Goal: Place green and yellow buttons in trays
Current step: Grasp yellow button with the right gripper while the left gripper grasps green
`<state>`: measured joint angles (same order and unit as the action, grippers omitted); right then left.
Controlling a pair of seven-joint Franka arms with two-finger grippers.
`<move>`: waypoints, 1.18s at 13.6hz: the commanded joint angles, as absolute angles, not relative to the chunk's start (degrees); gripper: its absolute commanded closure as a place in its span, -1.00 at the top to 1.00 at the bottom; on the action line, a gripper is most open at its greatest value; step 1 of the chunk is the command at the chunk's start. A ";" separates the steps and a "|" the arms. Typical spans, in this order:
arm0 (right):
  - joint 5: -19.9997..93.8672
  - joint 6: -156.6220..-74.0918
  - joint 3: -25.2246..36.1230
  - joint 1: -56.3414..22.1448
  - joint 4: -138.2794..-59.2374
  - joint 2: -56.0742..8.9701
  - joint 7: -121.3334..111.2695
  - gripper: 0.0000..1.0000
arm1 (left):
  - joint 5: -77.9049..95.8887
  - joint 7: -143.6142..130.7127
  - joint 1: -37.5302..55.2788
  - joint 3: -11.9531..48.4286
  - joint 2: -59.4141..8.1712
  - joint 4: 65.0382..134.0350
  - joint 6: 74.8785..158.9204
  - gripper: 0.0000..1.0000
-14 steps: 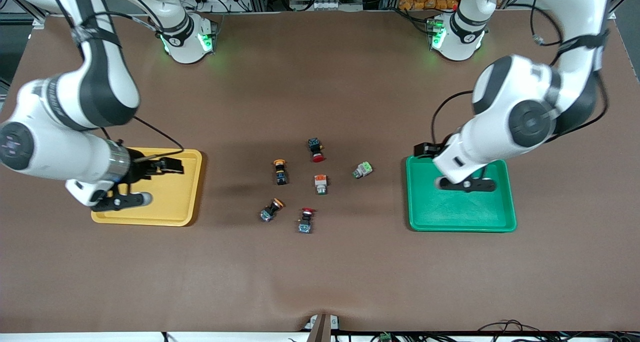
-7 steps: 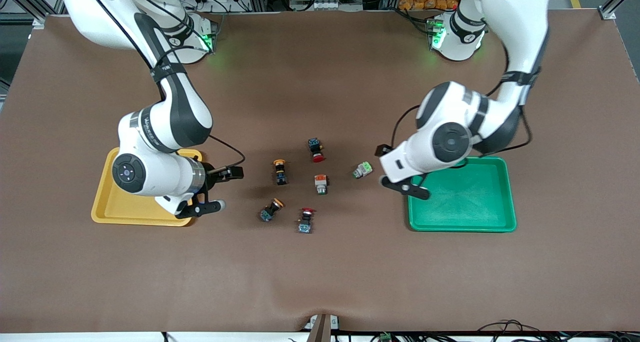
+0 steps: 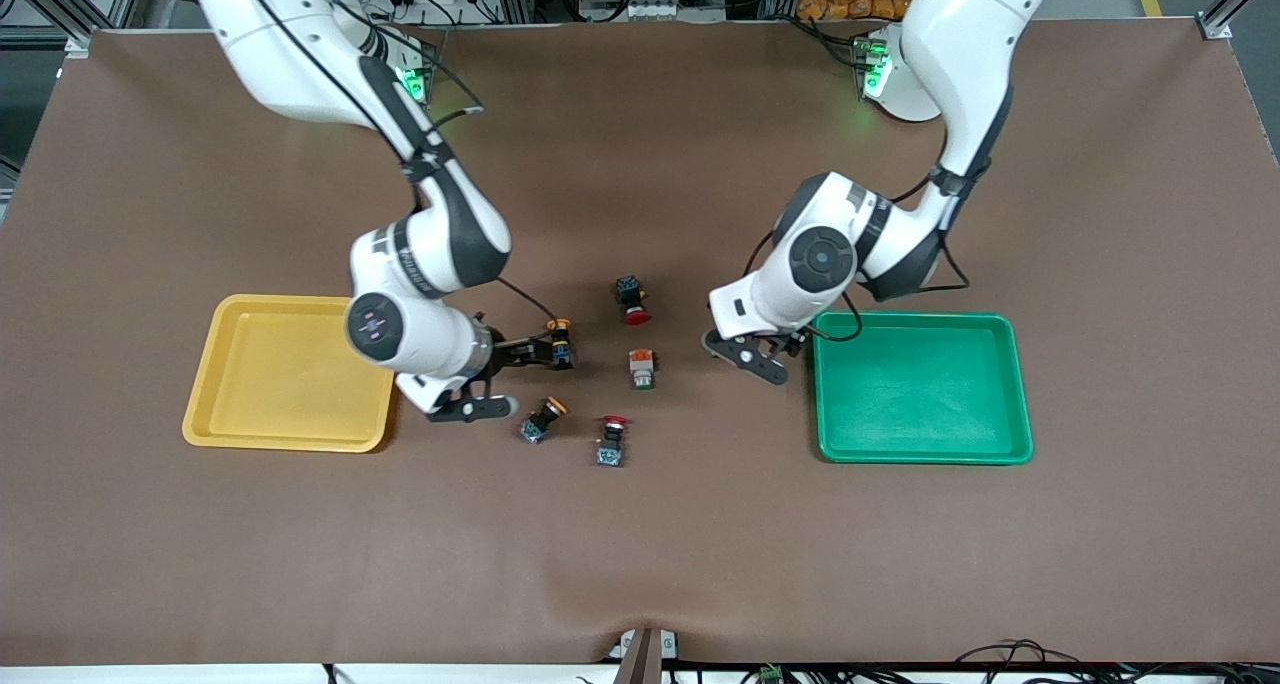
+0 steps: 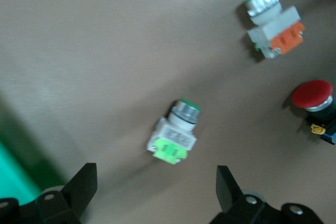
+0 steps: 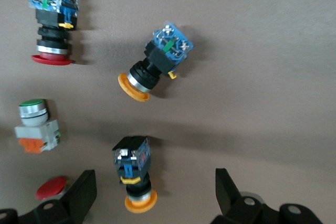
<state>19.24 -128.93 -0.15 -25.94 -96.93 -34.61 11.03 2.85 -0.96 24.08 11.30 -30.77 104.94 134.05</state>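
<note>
At the right arm's end of the brown cloth-covered table you have the shallow yellow plastic tray with rounded corners, its smooth floor bare. Just beside it, toward the middle, the right gripper hovers with fingers spread wide over a black-bodied switch with a yellow-orange mushroom cap. A second switch of the same kind with a blue terminal block lies nearer the front camera.

In the middle you see a red-capped black switch, a white-bodied switch with an orange block and silver collar, and another red-capped black switch.

The left gripper hangs with fingers parted above the white switch with a light-green block; its body carries a small printed label, too blurred to read. Next comes the green plastic tray, glossy and bare.
</note>
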 commanded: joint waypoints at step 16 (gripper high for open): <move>19.51 -140.55 0.88 -32.52 -103.97 -33.59 17.67 -0.67 | -6.68 0.70 24.53 11.16 -34.02 110.04 152.15 -1.00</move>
<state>19.24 -142.63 0.28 -32.68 -103.10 -36.92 17.01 -5.67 0.30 25.28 11.06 -36.11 109.73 153.38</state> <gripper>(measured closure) 0.661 0.581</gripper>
